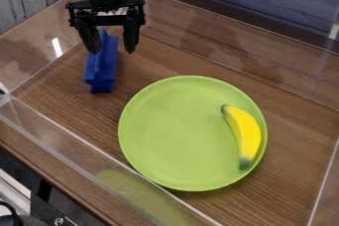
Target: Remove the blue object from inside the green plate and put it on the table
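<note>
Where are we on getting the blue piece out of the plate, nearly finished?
Looks essentially done: the blue object lies on the table, left of the green plate and clear of its rim; only the banana remains inside. In hand: nothing, the gripper stands open right over the block's far end. Left: probably just pulling the arm away.

No text, label, brand, number or sign can be read on anything here.
</note>
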Robot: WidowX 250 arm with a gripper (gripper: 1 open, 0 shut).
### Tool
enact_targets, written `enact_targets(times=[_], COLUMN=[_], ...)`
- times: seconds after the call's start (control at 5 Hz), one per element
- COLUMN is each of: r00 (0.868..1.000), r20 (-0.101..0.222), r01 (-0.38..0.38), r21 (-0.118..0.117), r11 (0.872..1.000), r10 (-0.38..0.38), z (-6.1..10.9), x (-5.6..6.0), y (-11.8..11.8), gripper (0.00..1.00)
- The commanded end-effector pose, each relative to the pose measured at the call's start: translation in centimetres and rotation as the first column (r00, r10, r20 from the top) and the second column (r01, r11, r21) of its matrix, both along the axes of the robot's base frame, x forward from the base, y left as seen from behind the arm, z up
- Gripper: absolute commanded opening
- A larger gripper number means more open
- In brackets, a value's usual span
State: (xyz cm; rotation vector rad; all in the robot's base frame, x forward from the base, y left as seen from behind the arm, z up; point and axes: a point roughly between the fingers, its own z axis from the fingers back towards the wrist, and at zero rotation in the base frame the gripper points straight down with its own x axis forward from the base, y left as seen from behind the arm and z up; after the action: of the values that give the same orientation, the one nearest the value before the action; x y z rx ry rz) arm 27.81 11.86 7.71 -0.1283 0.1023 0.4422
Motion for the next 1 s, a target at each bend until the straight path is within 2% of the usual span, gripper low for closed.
enact_targets(times=[0.0, 0.2, 0.4, 0.6, 0.8], r00=[0.994, 0.989, 0.984, 0.982, 0.976], r20=[0.106, 0.130, 0.142, 0.143, 0.140], r01=[0.027, 0.072, 0.100, 0.117, 0.160], r21=[0.046, 0.050, 0.050, 0.054, 0.058], r11=[0.999, 0.996, 0.994, 0.992, 0.985], r10=[-0.032, -0.078, -0.106, -0.124, -0.167], z=[3.7, 5.1, 5.7, 4.6, 5.3], x=[1.2, 1.7, 2.1, 2.5, 2.5], y=[1.2, 1.7, 2.2, 3.0, 3.1], gripper=[1.00, 1.00, 1.00, 1.00, 1.00])
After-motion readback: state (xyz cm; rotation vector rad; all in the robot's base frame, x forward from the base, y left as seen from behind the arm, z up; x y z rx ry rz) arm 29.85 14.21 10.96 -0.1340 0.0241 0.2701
